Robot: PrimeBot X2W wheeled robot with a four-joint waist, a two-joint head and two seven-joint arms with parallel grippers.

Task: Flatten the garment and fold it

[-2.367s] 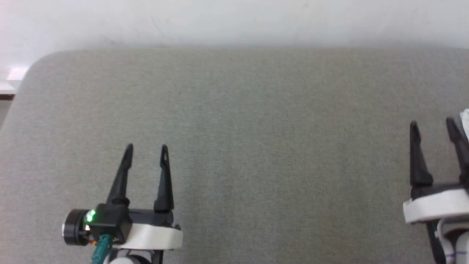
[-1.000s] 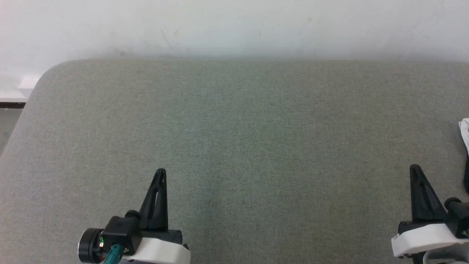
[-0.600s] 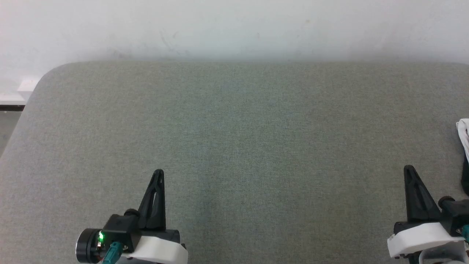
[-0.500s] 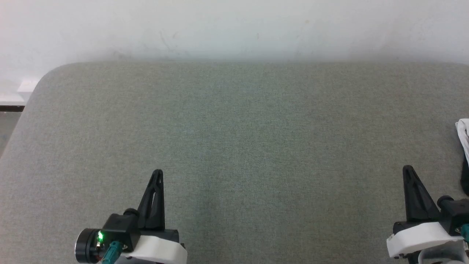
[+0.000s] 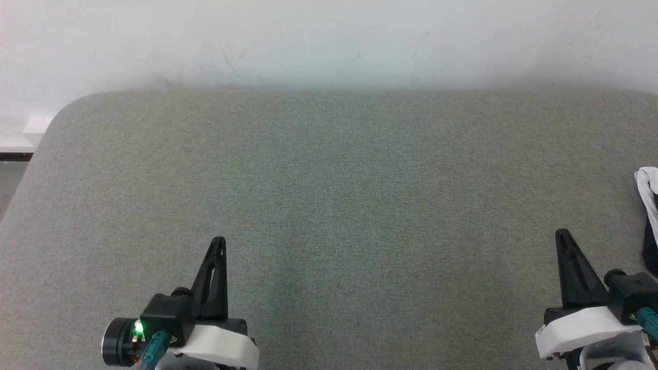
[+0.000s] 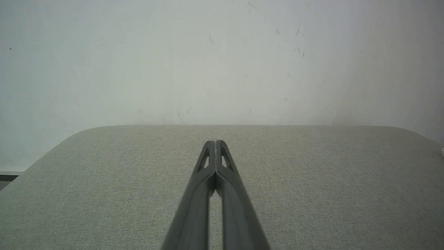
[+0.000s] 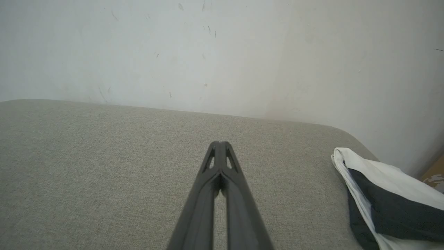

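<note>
The garment (image 7: 378,194), white with black panels, lies bunched at the table's right edge; in the head view a white and black strip of the garment (image 5: 649,205) shows at the right border. My right gripper (image 5: 562,235) is shut and empty, low at the right, a short way left of the cloth and apart from it; the right wrist view shows its fingers (image 7: 219,146) pressed together. My left gripper (image 5: 218,241) is shut and empty at the lower left, its tips (image 6: 215,143) closed over bare table.
The grey fabric-covered table (image 5: 329,195) has rounded far corners and stands against a white scuffed wall (image 5: 329,41). The table's left edge (image 5: 20,180) drops to a floor strip. A brownish patch (image 7: 433,177) shows past the table's right corner.
Both grippers went from open to shut and drew back toward the bottom of the head view. Over the last second the head view shifted slightly; the garment stayed put.
</note>
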